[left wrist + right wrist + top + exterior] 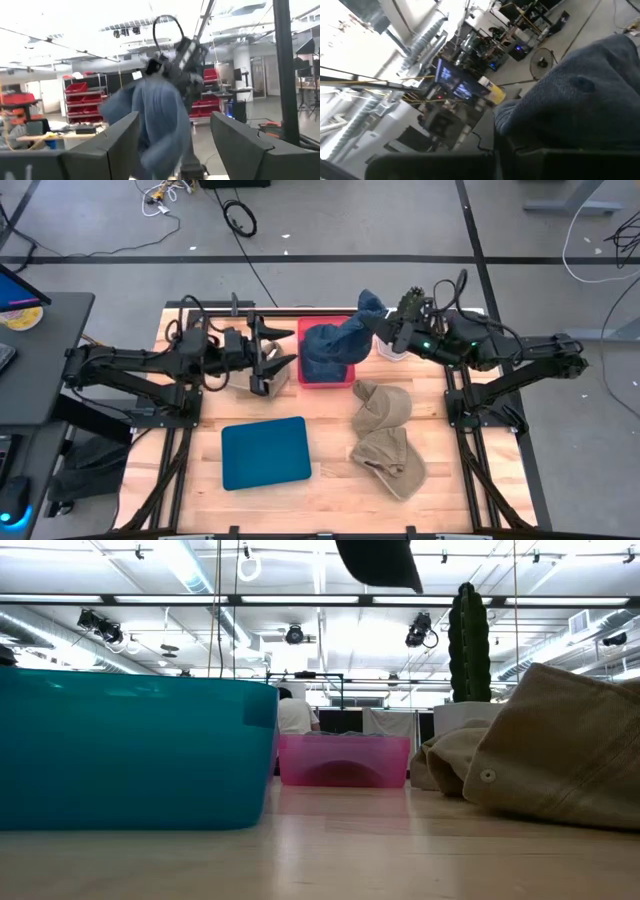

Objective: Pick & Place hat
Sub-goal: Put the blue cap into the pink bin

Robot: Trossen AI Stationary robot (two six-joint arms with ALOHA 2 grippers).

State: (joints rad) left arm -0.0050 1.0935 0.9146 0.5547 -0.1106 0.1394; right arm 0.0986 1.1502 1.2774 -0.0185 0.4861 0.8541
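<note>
right pincer (385, 321) clamped on blue hat (345, 338) above red bin (326, 380); left pincer (281, 360) apart beside it

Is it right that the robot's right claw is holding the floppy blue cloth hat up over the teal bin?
Not quite. The high view shows the right claw holding the floppy blue cloth hat over the pink plastic bin, not the teal one.

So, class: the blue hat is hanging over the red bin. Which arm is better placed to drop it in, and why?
Right. The right hand is shut on the blue hat, which hangs over the red bin. The left hand is open beside the bin, holding nothing.
</note>
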